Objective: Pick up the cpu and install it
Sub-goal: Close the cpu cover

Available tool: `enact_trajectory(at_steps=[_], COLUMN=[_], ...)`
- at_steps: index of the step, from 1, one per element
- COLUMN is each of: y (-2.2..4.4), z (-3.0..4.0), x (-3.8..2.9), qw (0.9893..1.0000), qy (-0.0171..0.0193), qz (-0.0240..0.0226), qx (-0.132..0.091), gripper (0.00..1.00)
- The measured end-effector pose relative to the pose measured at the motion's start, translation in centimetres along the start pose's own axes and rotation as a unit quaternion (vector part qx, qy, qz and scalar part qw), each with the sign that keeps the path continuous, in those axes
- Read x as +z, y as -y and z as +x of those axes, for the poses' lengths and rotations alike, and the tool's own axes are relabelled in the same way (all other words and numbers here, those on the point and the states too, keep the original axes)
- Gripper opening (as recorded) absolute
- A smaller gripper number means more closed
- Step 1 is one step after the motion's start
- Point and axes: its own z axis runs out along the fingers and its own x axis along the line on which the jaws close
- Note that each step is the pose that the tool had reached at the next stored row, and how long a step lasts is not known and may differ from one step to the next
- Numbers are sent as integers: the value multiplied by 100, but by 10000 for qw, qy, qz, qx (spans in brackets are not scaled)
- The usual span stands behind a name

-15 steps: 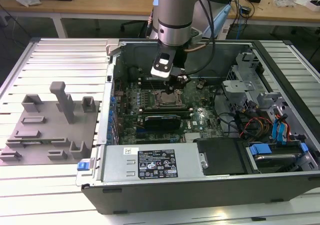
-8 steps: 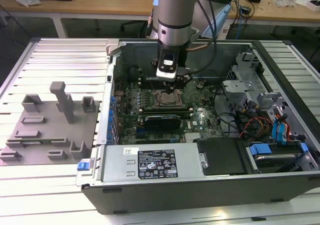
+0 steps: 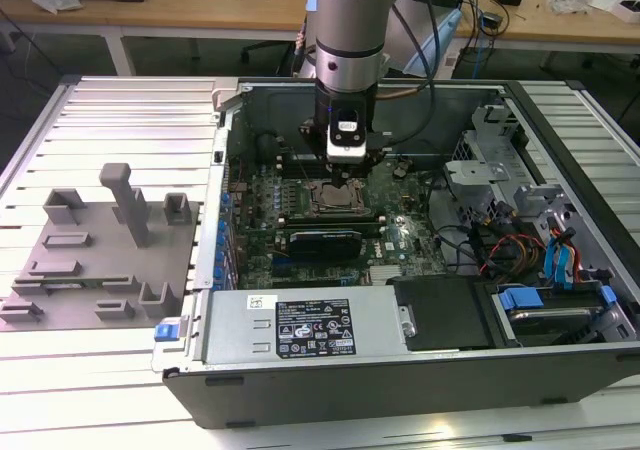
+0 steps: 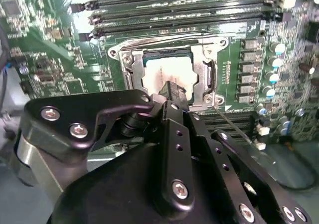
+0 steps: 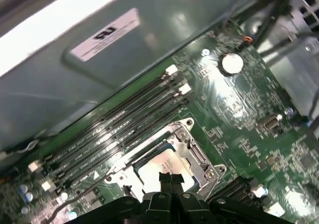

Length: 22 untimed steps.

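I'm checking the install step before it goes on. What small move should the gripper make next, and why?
Probably a short, straight lift. The cpu appears to lie flat inside the socket frame, and the gripper hangs right over it with its fingers together. I would rise straight up rather than move sideways, to avoid dragging the chip.

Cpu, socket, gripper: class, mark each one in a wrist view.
cpu (image 4: 164, 70), second wrist view, silvery top face.
socket (image 4: 200, 69), second wrist view, metal frame's side.
gripper (image 5: 171, 177), first wrist view, between fingertips.

Pincer (image 3: 347, 174) above socket (image 3: 335, 199) inside open case (image 3: 400, 382)
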Motion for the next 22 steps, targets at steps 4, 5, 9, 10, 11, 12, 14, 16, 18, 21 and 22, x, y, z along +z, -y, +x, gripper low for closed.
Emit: enact_trajectory(at_steps=[4, 5, 9, 10, 11, 12, 14, 16, 18, 21, 22], y=[0, 0, 0, 0, 0, 0, 0, 0, 0, 0, 0], z=[0, 0, 0, 0, 0, 0, 0, 0, 0, 0, 0], x=[0, 0, 0, 0, 0, 0, 0, 0, 0, 0, 1], qw=[9984, 9975, 9920, 9903, 9890, 9872, 9826, 9769, 9709, 9602, 9571], qy=[-12, -16, -28, -31, -33, -35, -41, -47, -53, -62, -64], qz=[-17, -22, -39, -43, -46, -49, -57, -66, -74, -86, -88], qx=[-558, -710, -1260, -1389, -1481, -1594, -1857, -2137, -2391, -2791, -2895], gripper=[11, 11, 11, 11, 11, 11, 11, 11, 11, 11, 11])
